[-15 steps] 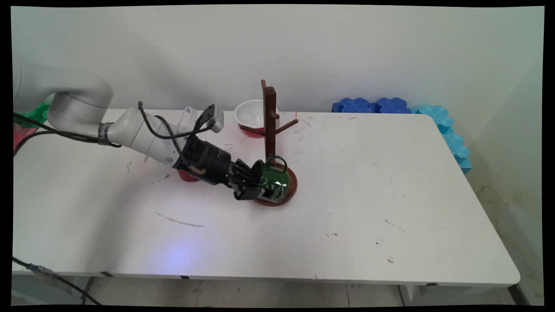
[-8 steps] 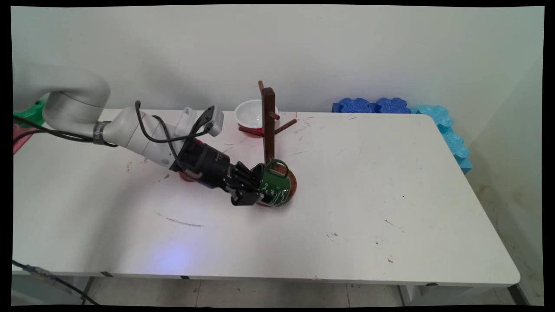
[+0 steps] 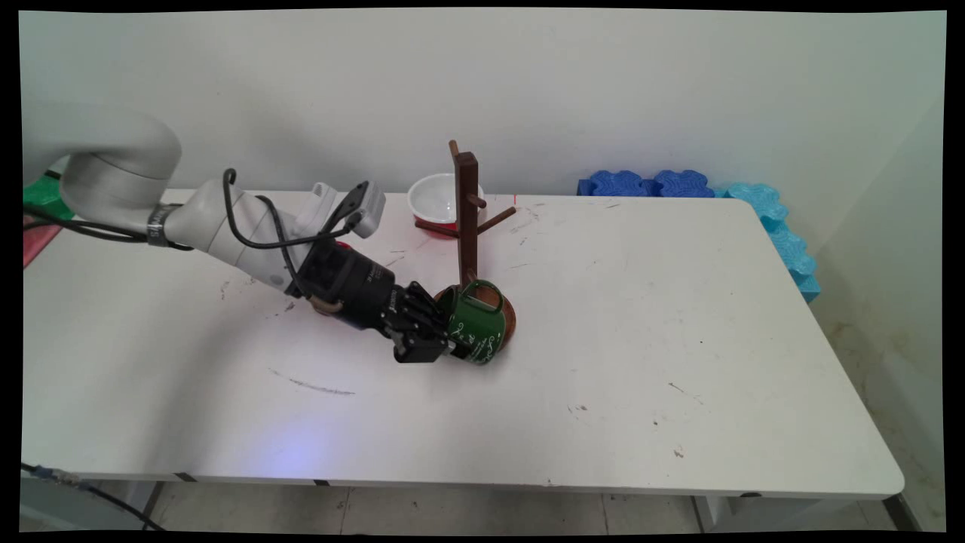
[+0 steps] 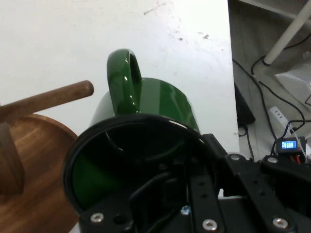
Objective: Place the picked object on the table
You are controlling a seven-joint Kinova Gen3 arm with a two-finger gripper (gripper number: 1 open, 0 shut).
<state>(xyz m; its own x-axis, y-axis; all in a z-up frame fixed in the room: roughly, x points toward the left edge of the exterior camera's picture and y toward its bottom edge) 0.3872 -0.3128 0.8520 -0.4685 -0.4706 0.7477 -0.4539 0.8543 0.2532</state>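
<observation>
You're in a robotics lab: scuffed white counter (image 3: 678, 339), bare wall (image 3: 603, 90), blue foam blocks (image 3: 652, 183), cables and power strip (image 4: 279, 115) on the floor.

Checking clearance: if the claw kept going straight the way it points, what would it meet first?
Probably the wooden mug stand: the claw, shut on the green mug, points right, where the stand's round base lies; depth is unclear.

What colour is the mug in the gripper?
The mug is dark green with white markings on its side; the main view shows this best.
</observation>
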